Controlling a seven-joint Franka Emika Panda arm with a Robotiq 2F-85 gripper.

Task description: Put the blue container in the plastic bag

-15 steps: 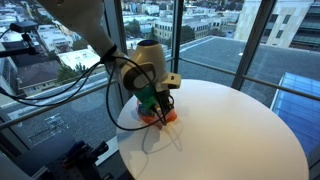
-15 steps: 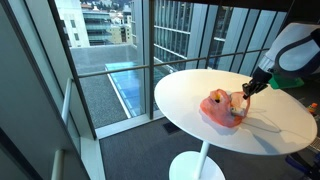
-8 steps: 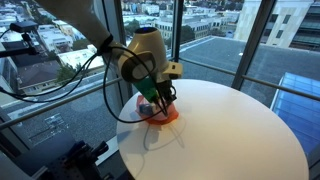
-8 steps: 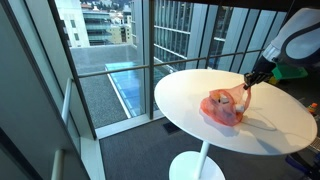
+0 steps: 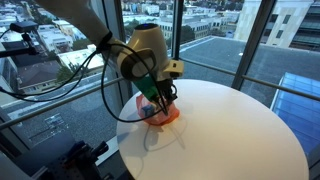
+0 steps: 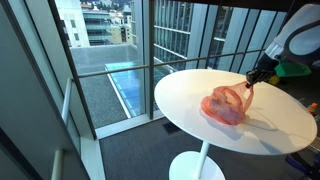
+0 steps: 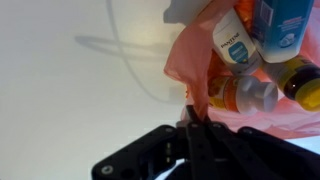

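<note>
You're holding the gripper [image 7: 196, 124] low over the round white table [image 5: 235, 130], and its two dark fingers are pinching a fold of the pink plastic bag [image 7: 186, 58] right at the rim. In the wrist view the jaws are sitting nearly closed, with only that thin film between them.

The bag is lying on the tabletop, and from the wrist view you're looking straight into its open mouth. The blue container [image 7: 281, 24] is sitting in there at the top edge of the picture, partly cut off by the frame. It's lying beside a white tube [image 7: 235, 44] with a printed label. Just below them an orange bottle [image 7: 238, 95] with a white cap is lying on its side, and a yellow bottle [image 7: 301, 80] is poking in from the edge.

In both exterior views the bag [image 5: 161, 114] is bunching up under the gripper [image 5: 159, 100]. Its top is standing pulled up into a peak where the gripper [image 6: 248, 83] is gripping the bag [image 6: 224, 106]. The table [image 6: 190, 95] is standing next to tall windows [image 6: 120, 50], and city buildings are showing through the glass.
</note>
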